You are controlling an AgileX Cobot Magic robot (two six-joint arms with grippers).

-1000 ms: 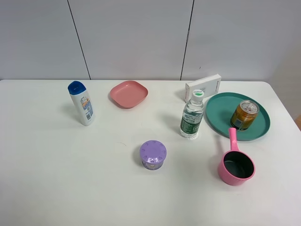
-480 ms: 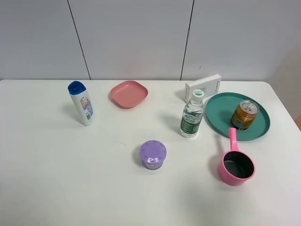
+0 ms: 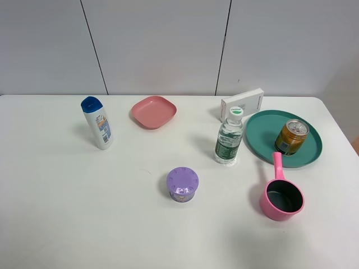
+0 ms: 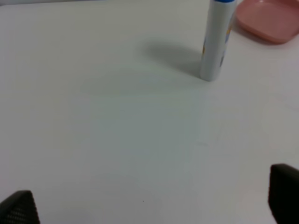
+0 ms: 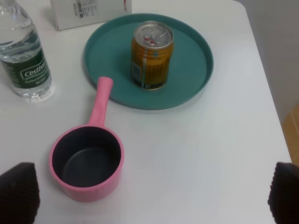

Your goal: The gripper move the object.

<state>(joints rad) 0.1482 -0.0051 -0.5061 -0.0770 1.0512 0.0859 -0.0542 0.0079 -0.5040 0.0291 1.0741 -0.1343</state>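
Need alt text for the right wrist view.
An orange-gold can stands upright on a teal plate, untouched by the open right gripper. A pink saucepan sits nearer, its handle overlapping the plate's rim; a water bottle stands alongside.

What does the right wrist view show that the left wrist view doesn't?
Only the right wrist view shows the orange-gold can standing upright on the teal plate, the pink saucepan, the water bottle and the white box, with the right gripper spread wide. Only the left wrist view shows the white bottle and the pink dish, with the left gripper also spread. Both share the white table and nothing held.
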